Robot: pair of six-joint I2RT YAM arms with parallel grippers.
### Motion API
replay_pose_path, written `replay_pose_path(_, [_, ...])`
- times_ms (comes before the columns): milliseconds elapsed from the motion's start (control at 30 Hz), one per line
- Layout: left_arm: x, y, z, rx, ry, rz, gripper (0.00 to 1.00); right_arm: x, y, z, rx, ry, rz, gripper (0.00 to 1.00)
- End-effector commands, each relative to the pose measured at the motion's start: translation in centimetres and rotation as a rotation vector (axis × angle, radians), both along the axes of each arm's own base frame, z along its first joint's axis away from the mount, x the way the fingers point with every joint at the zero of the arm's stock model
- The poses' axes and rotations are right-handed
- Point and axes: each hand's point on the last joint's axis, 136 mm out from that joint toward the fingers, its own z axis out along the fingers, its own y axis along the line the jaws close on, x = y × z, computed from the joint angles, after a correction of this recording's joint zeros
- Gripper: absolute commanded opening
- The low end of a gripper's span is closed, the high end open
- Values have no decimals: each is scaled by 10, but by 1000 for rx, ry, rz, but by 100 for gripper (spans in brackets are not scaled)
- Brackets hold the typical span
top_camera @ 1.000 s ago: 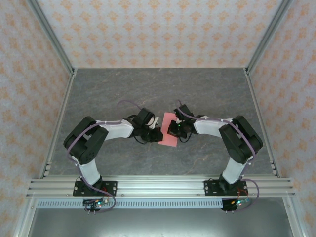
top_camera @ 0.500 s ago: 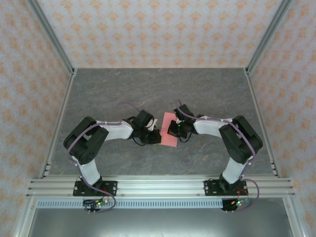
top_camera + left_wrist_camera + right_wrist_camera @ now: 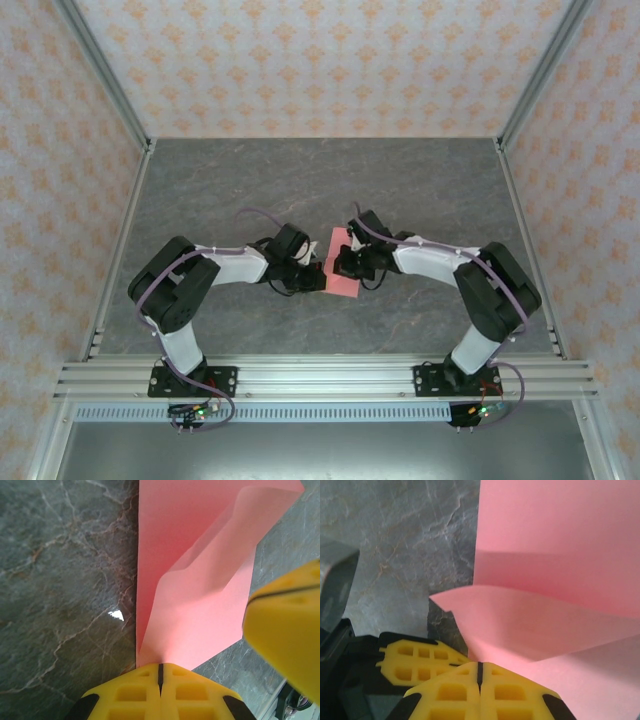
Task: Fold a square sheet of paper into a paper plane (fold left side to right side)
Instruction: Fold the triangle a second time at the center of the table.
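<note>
From above, the closed left gripper (image 3: 160, 667) pinches the thin salmon-pink square sheet of paper (image 3: 200, 580) at its 8 o'clock corner. The closed right gripper (image 3: 480, 666) hovers empty near its raised flap from 3 o'clock.

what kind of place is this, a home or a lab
Most likely a lab robot cell, not a home: patterned wall panels box in a grey stone-look table, with an aluminium rail along its near edge carrying the left arm base and right arm base.
</note>
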Motion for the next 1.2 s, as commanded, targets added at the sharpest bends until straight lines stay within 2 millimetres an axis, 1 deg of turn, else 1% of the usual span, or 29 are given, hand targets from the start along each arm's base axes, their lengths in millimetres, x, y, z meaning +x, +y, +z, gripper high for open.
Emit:
replay_pose_path(0, [-19,18,-34,98,91,19,0,-4,5,0,-3,12,28,4])
replay_pose_path(267, [-18,19,-35,105,93,21,0,-5,10,-11,-11,41,46,4])
replay_pose_path(433, [-17,19,-36,108,95,22,0,-3,15,-12,-5,42,58,4])
replay_pose_path(600, [-17,19,-36,112,95,22,0,-5,15,-17,-13,54,62,4])
replay_pose_path(900, [-17,20,-37,119,98,25,0,-9,8,-28,-51,72,64,4])
replay_pose_path(1167, [-18,21,-38,125,105,27,0,-10,-5,-37,-132,76,63,4])
